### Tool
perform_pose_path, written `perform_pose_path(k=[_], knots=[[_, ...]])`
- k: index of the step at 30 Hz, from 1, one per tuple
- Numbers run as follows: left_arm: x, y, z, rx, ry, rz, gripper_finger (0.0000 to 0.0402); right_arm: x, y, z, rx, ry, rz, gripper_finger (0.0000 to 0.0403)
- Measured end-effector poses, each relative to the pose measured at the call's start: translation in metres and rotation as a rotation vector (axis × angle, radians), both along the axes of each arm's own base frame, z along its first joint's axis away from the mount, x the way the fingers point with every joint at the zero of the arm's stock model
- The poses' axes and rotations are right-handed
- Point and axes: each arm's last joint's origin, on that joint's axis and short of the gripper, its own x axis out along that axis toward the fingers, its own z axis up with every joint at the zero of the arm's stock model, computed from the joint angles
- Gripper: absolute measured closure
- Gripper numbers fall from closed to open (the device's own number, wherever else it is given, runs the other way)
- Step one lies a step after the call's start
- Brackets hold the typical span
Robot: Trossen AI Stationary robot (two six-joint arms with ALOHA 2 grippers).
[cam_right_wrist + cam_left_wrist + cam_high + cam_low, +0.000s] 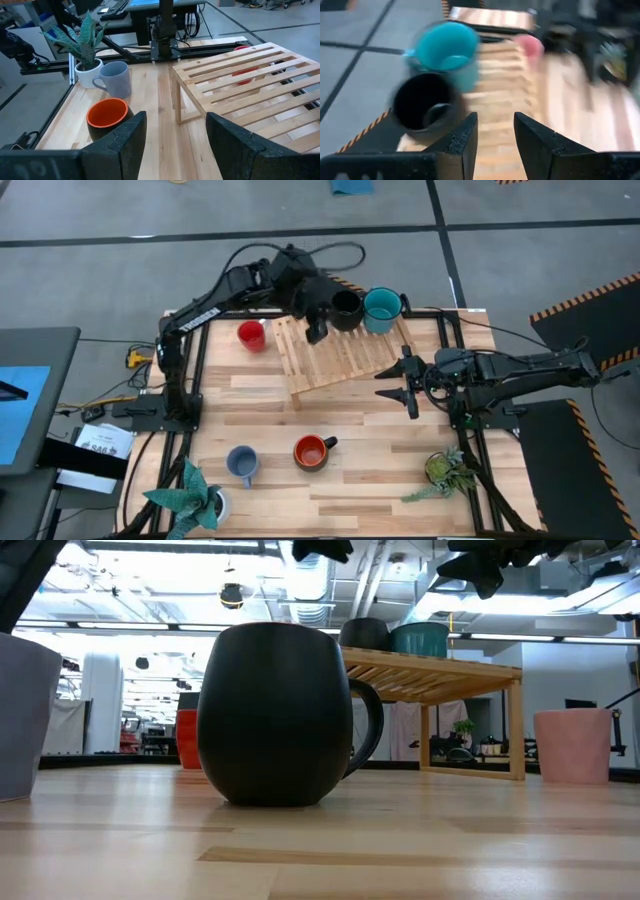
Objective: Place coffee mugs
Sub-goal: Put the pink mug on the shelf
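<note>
**Wooden rack loaded with two mugs, four others on the table**

Glossy mugs are seen nearest the front edge of the table (330,490): a light blue mug (241,463) and an orange-red mug (312,452) stand side by side, upright, flanked by two potted plants (188,498). In the low view one dark-sided mug fills the middle and its colour cannot be told there.

Farther back, the right gripper (398,381) is held beside the near right corner of the slatted rack (335,352), its fingers spread and empty. A pink mug (574,745) is hidden under that arm from above and shows only in the low and left wrist views.

At the back, a red mug (251,335) stands on the table left of the rack. A black mug (346,310) and a teal mug (381,310) sit touching on the rack's far edge. The left gripper (316,331) hovers just beside the black mug, fingers apart, nothing between them; the left wrist view is badly blurred.
</note>
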Motion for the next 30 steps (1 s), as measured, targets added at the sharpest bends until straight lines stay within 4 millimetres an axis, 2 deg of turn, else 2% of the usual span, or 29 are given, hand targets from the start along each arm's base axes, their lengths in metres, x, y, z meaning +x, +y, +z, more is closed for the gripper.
perform_pose_path(k=[6, 11, 15, 18, 23, 26, 30], knots=[[0.006, -0.04, -0.018, 0.037, 0.029, -0.133, 0.029, 0.0, 0.0, 0.0, 0.0, 0.0, 0.0, 0.017], [-0.01, -0.049, -0.038, 0.059, -0.006, -0.131, 0.029, 0.0, 0.0, -0.001, 0.0, 0.01, 0.001, 0.017], [-0.042, -0.055, -0.059, 0.077, -0.122, -0.12, 0.029, 0.0, 0.0, -0.002, 0.0, 0.017, 0.001, 0.017], [-0.076, -0.061, -0.079, 0.085, -0.225, -0.107, 0.029, 0.0, 0.0, -0.002, 0.0, 0.016, 0.001, 0.017], [-0.129, -0.08, -0.128, 0.067, -0.39, -0.128, 0.029, 0.0, 0.0, -0.001, 0.0, 0.011, 0.001, 0.017], [-0.153, -0.094, -0.157, 0.05, -0.529, -0.161, 0.029, 0.001, 0.0, -0.001, 0.001, 0.009, 0.0, 0.017], [-0.177, -0.105, -0.182, 0.041, -0.69, -0.167, 0.029, 0.002, 0.0, -0.001, 0.002, 0.007, 0.0, 0.017]])
